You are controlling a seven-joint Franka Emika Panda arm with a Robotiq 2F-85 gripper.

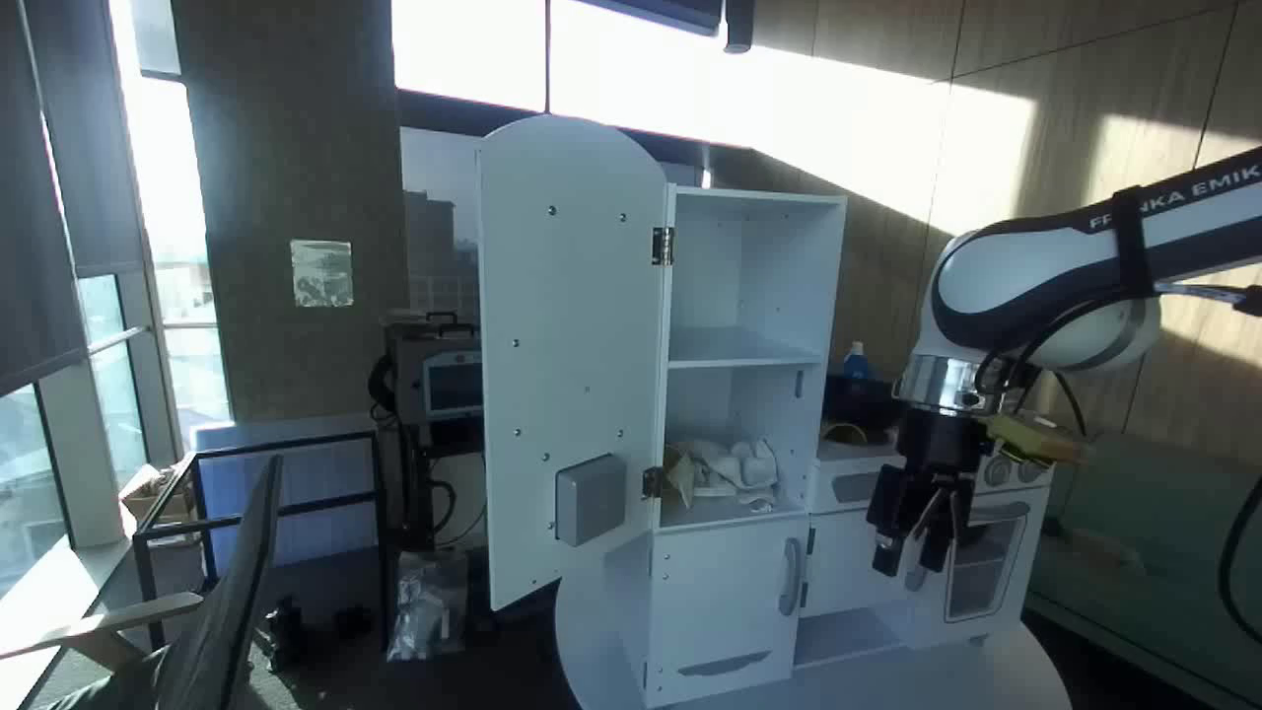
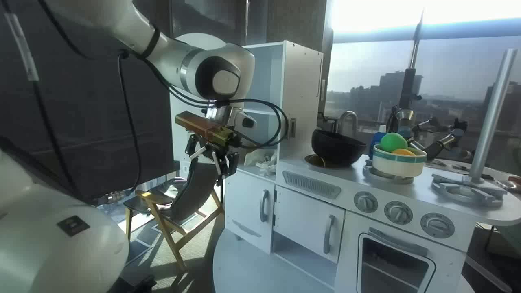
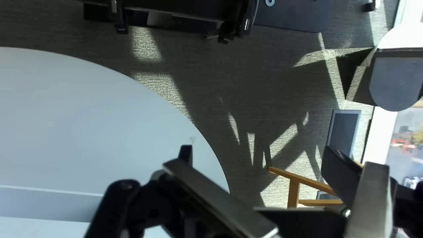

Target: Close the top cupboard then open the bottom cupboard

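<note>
hinges (image 1: pixel 663 246) hold the arched door (image 1: pixel 572 296) of the top cupboard (image 1: pixel 789 266) swung wide in an exterior view, reaching beyond the tabletop (image 1: pixel 887 687) at its left edge, probably so the shelves (image 1: pixel 744 347) can be got at. pale, crumpled items (image 1: pixel 735 463) lie on the cupboard's floor, as if stowed there. the bottom cupboard (image 1: pixel 720 597) stands below, shut, near that same edge. the gripper (image 1: pixel 912 554) hangs pointing down on the right-edge side, well apart from the door, likely because the closing push has not begun. as for looks, the top cupboard is white, its door carrying screw heads (image 1: pixel 552 211) and a small grey panel (image 1: pixel 592 500) low down; the bottom cupboard is white too, with a curved grey handle (image 1: pixel 792 577).

in an exterior view the arm (image 2: pixel 220 61) covers much of that arched door. a black bowl (image 2: pixel 338 147) sits tilted before the tap (image 2: pixel 347 113) and a white pot (image 2: pixel 397 166) on a burner (image 2: pixel 372 174), presumably set out for pretend cooking. the bottom cupboard faces the tabletop's near edge, its handle upright, so a pull there seems the way in.

in the wrist view the fingers (image 3: pixel 218 198) are spread far apart with nothing between them, as suits a push or a later grip on the handle. the tabletop's curved edge bends away, no corner showing; neither cupboard can be made out for sure.
</note>
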